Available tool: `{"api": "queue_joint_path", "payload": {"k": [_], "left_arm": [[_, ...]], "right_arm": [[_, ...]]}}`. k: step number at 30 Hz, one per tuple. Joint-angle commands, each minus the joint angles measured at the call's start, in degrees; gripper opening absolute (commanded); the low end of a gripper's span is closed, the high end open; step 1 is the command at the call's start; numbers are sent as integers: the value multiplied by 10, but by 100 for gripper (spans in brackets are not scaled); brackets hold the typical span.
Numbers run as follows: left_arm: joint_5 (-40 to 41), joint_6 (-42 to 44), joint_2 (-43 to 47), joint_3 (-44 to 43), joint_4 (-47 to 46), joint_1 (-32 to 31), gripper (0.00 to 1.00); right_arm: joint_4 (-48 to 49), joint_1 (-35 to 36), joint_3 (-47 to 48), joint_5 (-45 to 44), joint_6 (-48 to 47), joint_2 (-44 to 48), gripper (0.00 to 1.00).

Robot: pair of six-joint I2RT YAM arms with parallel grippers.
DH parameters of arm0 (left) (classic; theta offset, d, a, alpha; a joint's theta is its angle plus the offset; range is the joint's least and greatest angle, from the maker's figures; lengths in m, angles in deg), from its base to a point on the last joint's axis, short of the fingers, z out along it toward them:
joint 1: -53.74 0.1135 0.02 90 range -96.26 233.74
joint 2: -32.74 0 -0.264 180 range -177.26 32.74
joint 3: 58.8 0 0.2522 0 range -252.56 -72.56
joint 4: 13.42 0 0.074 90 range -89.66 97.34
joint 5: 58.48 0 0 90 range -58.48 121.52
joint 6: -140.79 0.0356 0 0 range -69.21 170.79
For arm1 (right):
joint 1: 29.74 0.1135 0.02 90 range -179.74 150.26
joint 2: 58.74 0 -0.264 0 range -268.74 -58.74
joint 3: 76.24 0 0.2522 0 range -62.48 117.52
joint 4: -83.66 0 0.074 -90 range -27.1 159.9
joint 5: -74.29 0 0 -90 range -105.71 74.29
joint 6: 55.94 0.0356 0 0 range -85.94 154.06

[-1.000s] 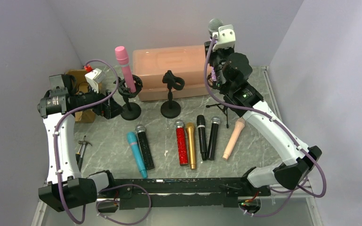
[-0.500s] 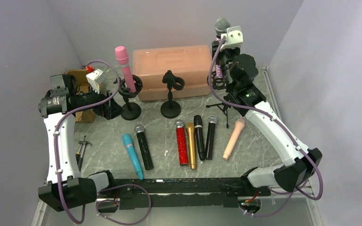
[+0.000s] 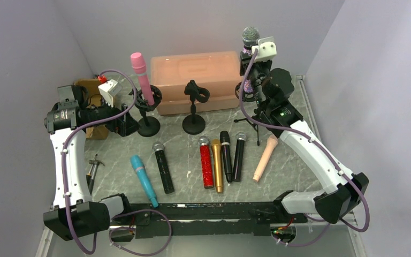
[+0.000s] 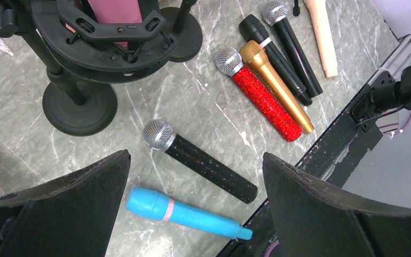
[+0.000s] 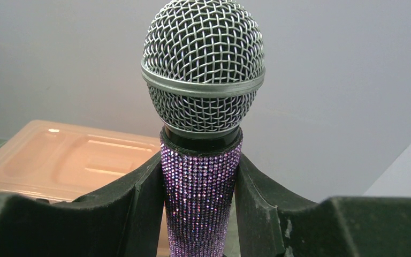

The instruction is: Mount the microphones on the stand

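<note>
Right jaws hold the purple glitter microphone upright; lower it straight into the black tripod stand. Left jaws wide.

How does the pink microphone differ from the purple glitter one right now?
The pink microphone sits tilted in the ring mount of a stand. The purple glitter microphone is upright in the right gripper, jaws shut on its body. The pink one is smooth and pink all over, head included, while the purple one has a rhinestone body and a silver mesh head. Both are head up, off the table.
</note>
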Motion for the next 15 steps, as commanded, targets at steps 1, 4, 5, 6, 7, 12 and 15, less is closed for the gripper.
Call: {"api": "queue_joint_path", "payload": {"k": [1,4,5,6,7,12,15], "left_arm": [[-1,9,3,3,-8,-2,99],[-1,8,4,2,-8,-2,99],[-1,8,4,3,-9,-2,99],[-1,8,5,3,-9,-2,99],[1,8,5,3,-8,-2,100],[6,13,5,1,-5,-2,100],[7,13,6,1,-6,-2,99]], "right_arm": [[35,-2,-1,24,5,26,0],[36,-2,-5,25,4,25,0],[38,-2,-8,25,4,25,0],[40,-2,-11,23,4,25,0],[43,-2,-15,18,3,24,0],[71,-3,-49,-10,-2,28,0],[93,-3,-81,-29,-2,33,0]]}}
